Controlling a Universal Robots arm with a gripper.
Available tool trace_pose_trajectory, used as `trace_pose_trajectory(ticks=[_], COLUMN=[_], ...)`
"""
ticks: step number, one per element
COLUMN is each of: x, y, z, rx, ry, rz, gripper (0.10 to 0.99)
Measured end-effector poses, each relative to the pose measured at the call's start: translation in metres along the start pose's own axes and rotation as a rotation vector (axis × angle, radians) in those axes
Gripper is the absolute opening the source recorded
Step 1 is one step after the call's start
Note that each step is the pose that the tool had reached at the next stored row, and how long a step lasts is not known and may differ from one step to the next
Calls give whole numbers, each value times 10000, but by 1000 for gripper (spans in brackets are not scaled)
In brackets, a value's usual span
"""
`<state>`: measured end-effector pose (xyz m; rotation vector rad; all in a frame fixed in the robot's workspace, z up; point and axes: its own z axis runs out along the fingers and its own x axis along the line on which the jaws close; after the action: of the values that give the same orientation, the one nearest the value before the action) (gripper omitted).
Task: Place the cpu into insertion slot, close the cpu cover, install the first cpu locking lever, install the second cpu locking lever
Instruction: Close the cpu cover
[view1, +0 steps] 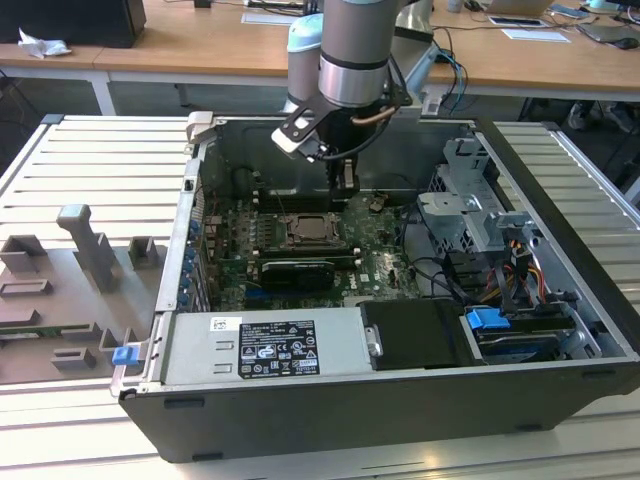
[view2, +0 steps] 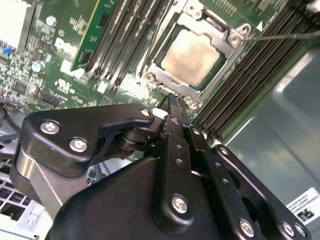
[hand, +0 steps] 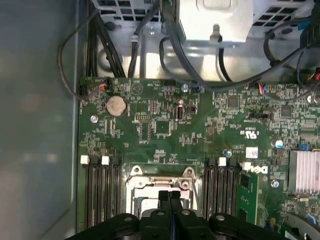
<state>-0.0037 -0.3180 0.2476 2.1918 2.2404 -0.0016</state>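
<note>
Jaws together, gripping nothing, tips just beside edge of insertion slot (hand: 159, 184). Cpu (view2: 192, 57) sat in slot, cpu cover (view2: 210, 22) lying flat around its silvery-tan top. Green board (hand: 165, 125) inside open computer case (view1: 560, 300) on table (view1: 90, 160).

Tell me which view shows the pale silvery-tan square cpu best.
The second wrist view: the pale silvery-tan square cpu sits in plain sight, framed by the thin silvery metal cover. The exterior view shows it as a small far-off square. In the first wrist view the black gripper covers most of it.
</note>
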Motion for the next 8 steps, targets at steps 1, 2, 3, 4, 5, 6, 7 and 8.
trace_pose_trajectory(ticks=[1,2,3,4,5,6,7,8], x=[1,1,2,4,5,5,7,7], y=[-31,-60,-121,-165,-205,-239,-263,-278], z=[5,7,11,20,30,34,35,36], rx=[0,1,1,-1,-2,0,-1,-2], ry=[0,-3,-1,1,4,3,5,6], rz=[-1,-6,-40,-123,-206,-259,-304,-337], gripper=[106,106,106,106,106,106,106,106])
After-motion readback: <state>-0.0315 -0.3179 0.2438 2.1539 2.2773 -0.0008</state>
